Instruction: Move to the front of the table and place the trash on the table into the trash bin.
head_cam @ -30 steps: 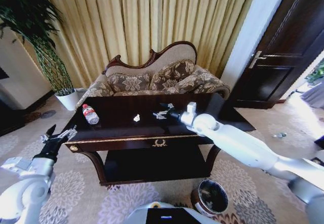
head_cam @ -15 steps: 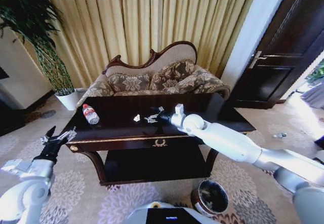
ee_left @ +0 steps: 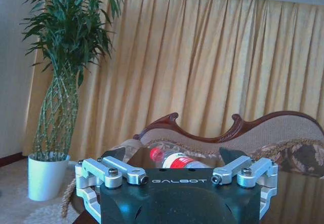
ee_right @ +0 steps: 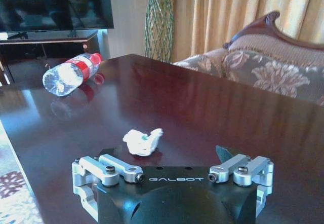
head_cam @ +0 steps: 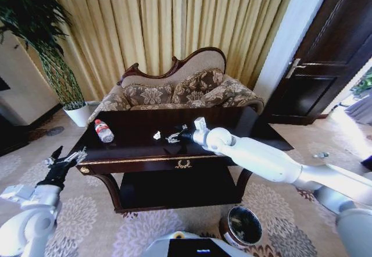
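Observation:
On the dark-brown table a clear bottle with a red label and cap lies on its side at the left end. A small white crumpled scrap sits near the middle. My right gripper reaches over the tabletop and hangs open just right of the scrap. In the right wrist view the scrap lies just ahead of the open right gripper, nearer one finger, with the bottle farther off. My left gripper is open, low off the table's left corner; its wrist view shows the bottle beyond it.
The round dark trash bin with a black liner stands on the carpet, front right of the table. A floral sofa is behind the table. A white plant pot stands at the back left, a dark door at the right.
My right gripper has moved left across the tabletop, nearing the white scrap. The left arm has barely shifted.

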Tool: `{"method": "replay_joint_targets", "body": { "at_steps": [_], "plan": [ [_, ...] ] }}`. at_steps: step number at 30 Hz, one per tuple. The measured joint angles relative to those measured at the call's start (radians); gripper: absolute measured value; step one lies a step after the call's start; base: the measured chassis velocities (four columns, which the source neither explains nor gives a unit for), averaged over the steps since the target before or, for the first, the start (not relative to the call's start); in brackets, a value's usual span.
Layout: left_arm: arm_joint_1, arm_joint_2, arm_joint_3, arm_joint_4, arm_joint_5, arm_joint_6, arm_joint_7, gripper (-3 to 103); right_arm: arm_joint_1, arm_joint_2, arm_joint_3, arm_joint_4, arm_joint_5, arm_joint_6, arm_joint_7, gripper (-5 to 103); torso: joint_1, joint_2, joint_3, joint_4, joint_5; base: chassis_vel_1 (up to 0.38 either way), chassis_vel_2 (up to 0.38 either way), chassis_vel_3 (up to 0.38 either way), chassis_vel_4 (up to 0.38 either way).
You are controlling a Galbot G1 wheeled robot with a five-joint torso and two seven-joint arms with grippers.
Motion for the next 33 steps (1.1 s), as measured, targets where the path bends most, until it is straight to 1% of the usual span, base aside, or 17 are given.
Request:
{"method": "replay_joint_targets", "body": {
  "at_steps": [1,3,4,5,6,16,21,31,32,33],
  "plan": [
    [0.0,0.0,0.0,0.0,0.0,0.0,0.0,100,0.0,0.0,0.0,0.0,0.0,0.0,0.0,100,0.0,0.0,0.0,0.0,0.0,0.0,0.0,0.0,0.0],
    [0.005,-0.002,-0.003,0.002,0.005,0.001,0.0,100,0.013,0.022,-0.007,0.013,0.064,-0.021,0.058,100,0.0,0.0,0.0,0.0,0.0,0.0,0.0,0.0,0.0],
    [0.006,-0.002,-0.004,0.004,0.008,0.0,0.0,100,0.018,0.032,-0.01,0.014,0.082,-0.025,0.079,100,0.0,0.0,0.0,0.0002,0.0,0.0,0.0,0.0,0.0],
    [0.006,-0.002,-0.004,0.004,0.008,0.0,0.0,100,0.018,0.032,-0.01,0.014,0.082,-0.025,0.079,100,0.0,0.0,0.0,0.0002,0.0,0.0,0.0,0.0,0.0],
    [0.006,-0.003,-0.005,0.005,0.012,-0.002,0.0,100,0.027,0.05,-0.017,0.012,0.096,-0.028,0.102,100,0.0,0.0,0.0,0.0003,-0.0001,0.0,0.0,0.0,0.0],
    [0.014,-0.027,-0.017,0.004,0.017,-0.008,0.007,100,0.067,0.117,-0.057,-0.07,0.072,-0.027,0.091,100,0.0,0.0,0.0,0.0001,0.0001,0.0,0.0,0.0,0.0],
    [0.017,-0.037,-0.018,0.011,0.018,-0.011,0.014,100,0.074,0.146,-0.067,-0.086,0.068,-0.025,0.099,100,0.0,0.0,0.0,0.0,0.0,0.0,0.0,0.0,0.0],
    [0.008,-0.038,-0.015,0.022,0.02,-0.012,0.016,100,0.082,0.183,-0.085,-0.112,0.045,-0.023,0.113,100,0.0,0.0,0.0,0.0001,0.0,0.0,0.0,0.0,0.0],
    [0.006,-0.035,-0.015,0.026,0.02,-0.012,0.017,100,0.082,0.186,-0.087,-0.117,0.034,-0.021,0.113,96,0.0,0.0,0.0,0.0,0.0,0.0,0.0,0.0,0.0],
    [0.005,-0.033,-0.015,0.027,0.02,-0.012,0.018,100,0.08,0.187,-0.088,-0.119,0.029,-0.021,0.113,96,0.0,0.0,0.0,0.0,0.0,0.0,0.0,0.0,0.0]
  ]
}}
